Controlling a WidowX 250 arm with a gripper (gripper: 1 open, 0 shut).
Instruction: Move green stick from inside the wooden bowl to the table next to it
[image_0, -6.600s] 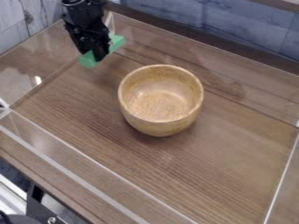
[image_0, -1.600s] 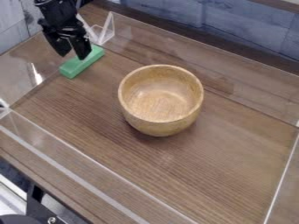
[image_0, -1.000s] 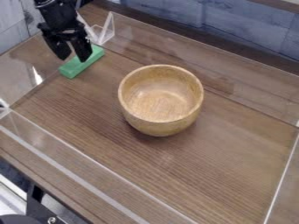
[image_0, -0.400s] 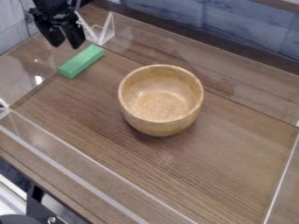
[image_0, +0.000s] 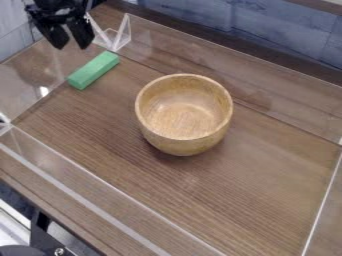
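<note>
Green stick: just one, a small flat bright green rectangular stick (image_0: 94, 70), and it's lying on the surface over toward the upper left, pretty much flat and slanting up to the right.
Wooden bowl: one as well, a round light tan wooden bowl (image_0: 183, 114) with thick walls, sitting upright near the middle. I'm seeing no stick inside it, only the bare grainy bottom.
Surface: one dark brown wood-grain surface (image_0: 120, 145), carrying both the stick and the bowl.
Stick vs bowl: two loose things total, and they're standing apart, with the stick up and to the left of the bowl and bare wood showing between them.
End effector: one black end effector (image_0: 80, 38), hanging at the top left just beyond the stick. It's released, jaws spread wide, and it's gripping nothing. Pretty sure it isn't holding the stick, since the whole green top is showing.
Clear walls: at least two see-through acrylic walls, one running along the left (image_0: 16, 75) and one along the right (image_0: 326, 215), both catching some glare.
</note>
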